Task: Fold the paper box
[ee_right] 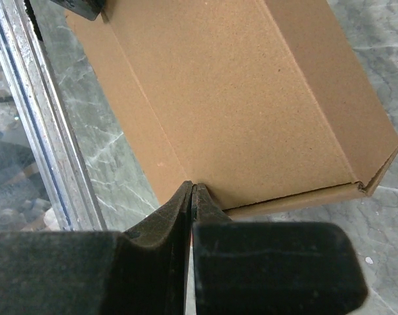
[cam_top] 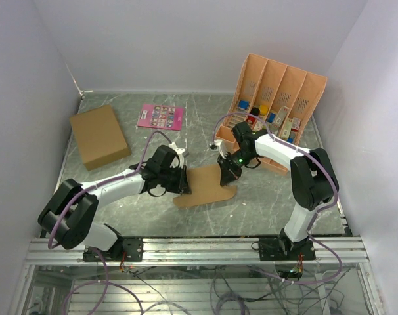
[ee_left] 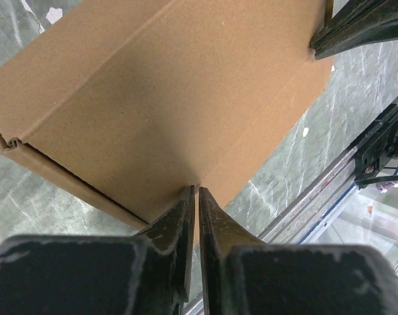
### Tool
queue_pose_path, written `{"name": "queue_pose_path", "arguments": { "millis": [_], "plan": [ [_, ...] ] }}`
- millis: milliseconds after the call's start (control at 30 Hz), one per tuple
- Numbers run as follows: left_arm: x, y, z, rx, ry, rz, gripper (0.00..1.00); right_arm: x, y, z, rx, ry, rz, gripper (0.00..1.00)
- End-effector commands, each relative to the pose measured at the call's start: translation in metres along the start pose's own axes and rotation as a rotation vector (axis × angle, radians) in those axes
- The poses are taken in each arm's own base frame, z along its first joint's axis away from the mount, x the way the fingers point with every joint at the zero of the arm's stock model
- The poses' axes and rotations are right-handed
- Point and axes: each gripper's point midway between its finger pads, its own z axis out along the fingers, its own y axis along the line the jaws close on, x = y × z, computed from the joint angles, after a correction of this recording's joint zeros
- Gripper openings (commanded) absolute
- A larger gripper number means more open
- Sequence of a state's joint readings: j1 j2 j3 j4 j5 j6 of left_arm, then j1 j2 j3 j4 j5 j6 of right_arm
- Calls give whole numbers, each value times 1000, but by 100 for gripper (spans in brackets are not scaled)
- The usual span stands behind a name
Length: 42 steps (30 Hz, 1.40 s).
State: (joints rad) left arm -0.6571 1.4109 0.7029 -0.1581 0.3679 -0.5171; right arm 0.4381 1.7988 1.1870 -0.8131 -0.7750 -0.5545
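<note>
Box lies at the middle of the table, between the two arms and short of the rail; a lengthwise crease runs across its top face. Left gripper is shut on nothing, its tips against one end edge; right gripper is shut on nothing, its tips against the opposite end; both only touch the card. Recommendation: keep both closed tips against the box; move the ends together and evenly, letting the card bend along the crease; uneven push would likely twist or slip the thin card.
</note>
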Motion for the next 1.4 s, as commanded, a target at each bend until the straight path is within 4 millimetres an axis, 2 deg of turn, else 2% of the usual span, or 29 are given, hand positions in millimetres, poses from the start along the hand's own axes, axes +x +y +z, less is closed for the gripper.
{"name": "queue_pose_path", "arguments": {
  "millis": [0, 100, 167, 333, 533, 767, 900, 967, 1067, 1167, 1233, 1300, 1367],
  "plan": [
    [-14, -4, -5, 1, -54, 13, 18, 1, -10, 6, 20, 3, -3, 3],
    [-25, -15, -14, 32, -101, 25, 19, -7, -5, 1, -29, -27, -34, 4],
    [-31, -22, -21, 52, -140, 30, 21, -16, 8, -7, -88, -71, -66, 5],
    [-41, -24, -34, 49, -232, 19, 25, -30, 13, -17, -97, -148, -95, 7],
    [-36, -16, -26, 43, -243, -16, 25, -21, -1, -4, -77, -127, -30, 6],
    [-22, 10, -8, -36, -203, -39, 25, -10, -27, 3, 3, -89, 53, 6],
    [-22, 13, -5, -42, -203, -45, 25, -4, -32, 5, 9, -82, 77, 6],
    [-26, 8, -9, -28, -215, -43, 25, -8, -28, 2, -19, -103, 64, 6],
    [-39, -5, -26, 1, -275, -28, 26, -22, -7, -12, -99, -175, -8, 7],
    [-52, -12, -49, 0, -369, -21, 35, -40, 7, -35, -122, -279, -65, 18],
    [-55, -11, -60, -5, -426, -32, 42, -43, 2, -48, -85, -333, -57, 29],
    [-54, -5, -66, -17, -480, -60, 50, -37, -7, -53, -44, -362, -16, 40],
    [-52, 0, -70, -15, -530, -97, 59, -27, -16, -47, -11, -360, 41, 48]
  ]
}}
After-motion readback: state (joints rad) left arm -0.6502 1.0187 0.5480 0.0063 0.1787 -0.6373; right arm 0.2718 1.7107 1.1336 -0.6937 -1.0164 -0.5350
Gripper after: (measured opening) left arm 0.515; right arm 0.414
